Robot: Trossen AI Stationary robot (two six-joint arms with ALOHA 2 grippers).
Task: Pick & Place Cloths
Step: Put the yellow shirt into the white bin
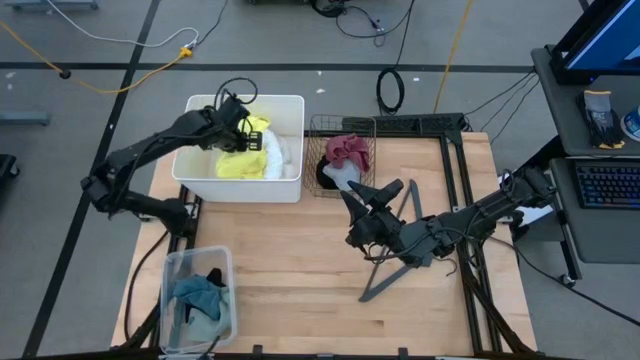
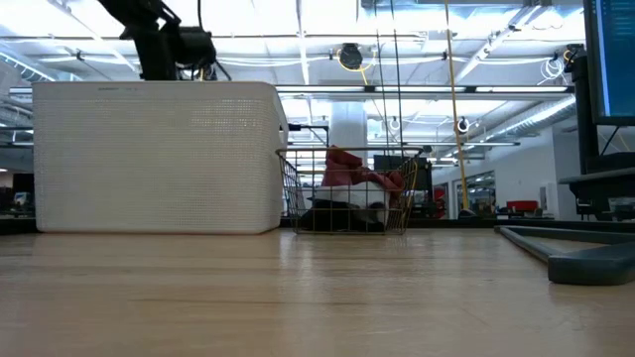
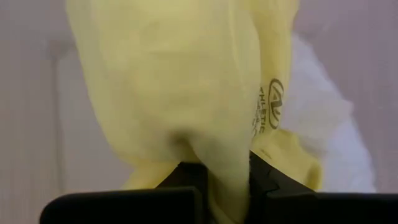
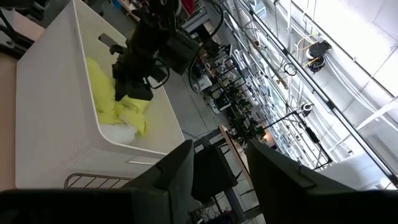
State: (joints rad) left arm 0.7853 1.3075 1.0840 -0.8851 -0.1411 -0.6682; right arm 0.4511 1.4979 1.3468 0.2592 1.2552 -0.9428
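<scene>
My left gripper (image 1: 250, 135) reaches over the white bin (image 1: 195, 165) and is shut on the yellow cloth (image 1: 238, 162). A white cloth (image 1: 285, 155) lies beside it in the bin. The wire basket (image 1: 340, 122) holds a maroon cloth (image 1: 348, 150) on top of a pale grey one (image 1: 338, 176). A clear tub (image 1: 170, 290) holds a blue-teal cloth (image 1: 198, 297) and a black one. My right gripper (image 1: 368, 190) is open above the table, just near of the basket, touching nothing. My left gripper (image 3: 227, 180) pinches a bunched fold of the yellow cloth (image 3: 227, 165) between its two fingers, coming from above and pointing down into the bin. The cloth hangs slack below the fingers, and its lower part (image 4: 127, 115) lies in the bin beside the white cloth (image 3: 323, 118).
A dark grey hanger (image 1: 395, 260) lies on the wooden table under my right arm, and it also shows in the low view as the hanger (image 2: 585, 260). The white bin (image 2: 149, 159) and wire basket (image 2: 347, 193) stand along the far edge. Bare wood lies in the middle and near right.
</scene>
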